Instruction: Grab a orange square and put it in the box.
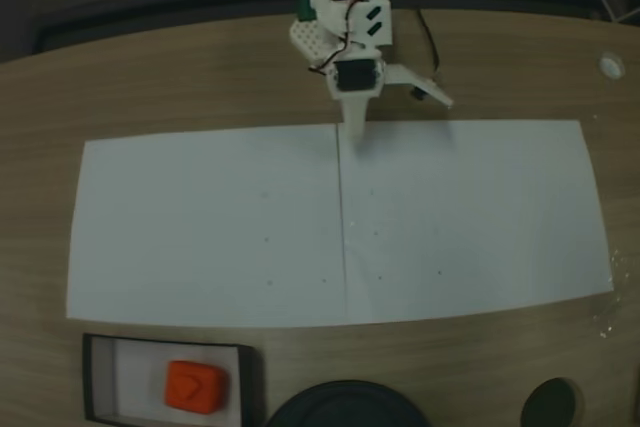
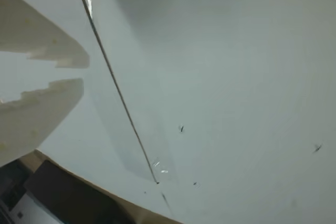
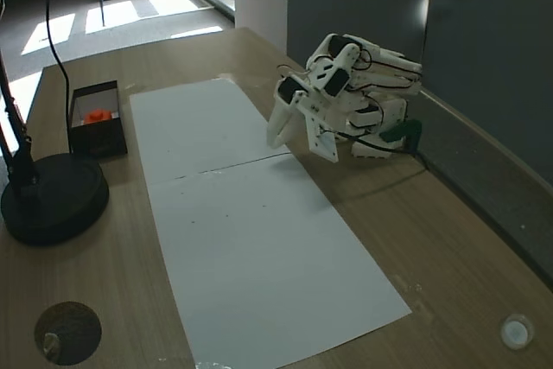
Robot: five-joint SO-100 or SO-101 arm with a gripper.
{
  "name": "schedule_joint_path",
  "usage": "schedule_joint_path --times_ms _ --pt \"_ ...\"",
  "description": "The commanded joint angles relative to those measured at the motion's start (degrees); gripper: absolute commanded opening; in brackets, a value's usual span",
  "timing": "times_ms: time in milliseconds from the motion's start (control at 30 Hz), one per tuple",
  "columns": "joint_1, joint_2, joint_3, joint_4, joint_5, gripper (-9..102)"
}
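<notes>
White plastic, the claw (image 1: pixel 354 137) hangs tip-down over the far edge of the paper sheet (image 1: pixel 200 227), right at the seam between its two halves. In the wrist view its two fingers (image 2: pixel 47 51) stand a narrow gap apart, parted only slightly, with nothing between them. Whether a tip touches the paper is hard to say in one fixed view; in another the claw (image 3: pixel 278 134) appears to hover just above it. The orange square (image 1: pixel 196 386) lies in the box (image 1: pixel 100 382), a black-rimmed tray on the wooden desk (image 1: pixel 200 77) beyond the sheet's near edge and well apart from the arm. Beside the box sits a round black lamp base (image 3: pixel 52 196).
</notes>
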Motion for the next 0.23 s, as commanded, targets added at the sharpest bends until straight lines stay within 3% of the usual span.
schedule_joint_path --times_ms 0,200 --pt "-1.2 1.4 -4.7 4.7 0.1 0" --pt "-1.2 1.4 -4.9 5.1 1.1 0"
